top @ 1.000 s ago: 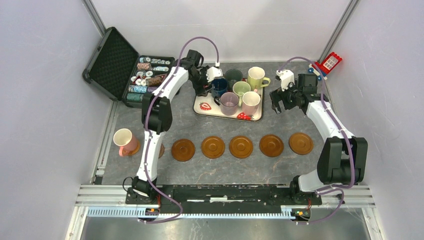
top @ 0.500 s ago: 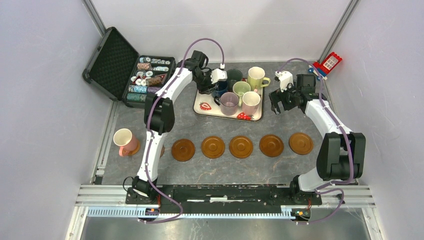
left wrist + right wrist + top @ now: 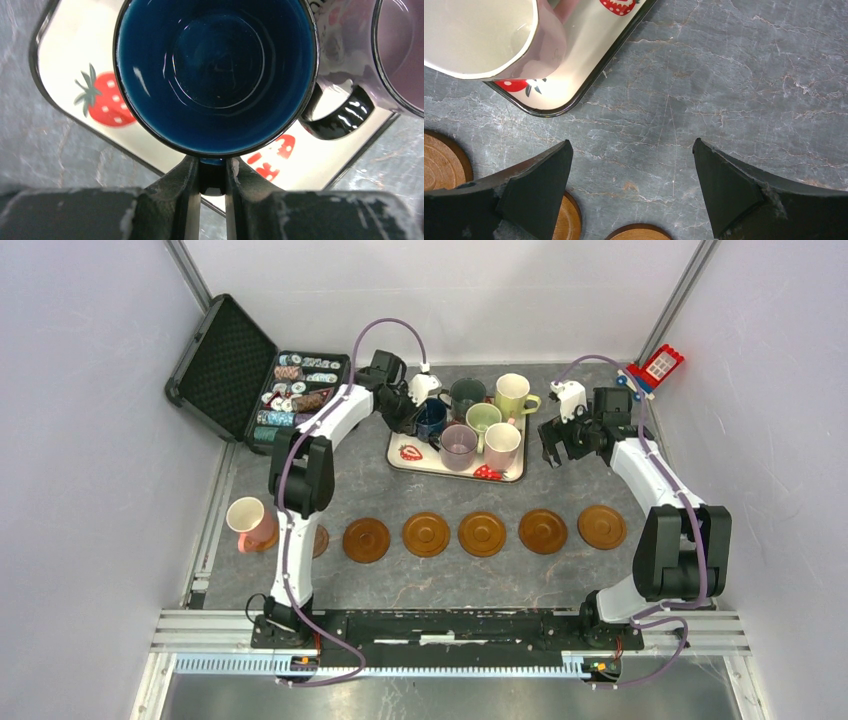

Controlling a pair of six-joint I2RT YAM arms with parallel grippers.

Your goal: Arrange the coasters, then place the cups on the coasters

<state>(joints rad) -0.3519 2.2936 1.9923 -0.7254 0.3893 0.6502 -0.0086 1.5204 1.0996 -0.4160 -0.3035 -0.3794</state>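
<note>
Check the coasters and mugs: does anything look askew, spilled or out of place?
Nothing stands out. The coasters lie flat in a row, the pink mug stands at its left end, and the other mugs sit upright on the tray.

Open chip case (image 3: 222, 362) bk-L, strawberry tray (image 3: 408, 451) ctr, toy house (image 3: 661, 365) bk-R

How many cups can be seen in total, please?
7. Six are grouped at the tray: navy, grey-green, yellow-green, light green, mauve, cream. The pink cup stands apart at the left. None seems hidden.
</note>
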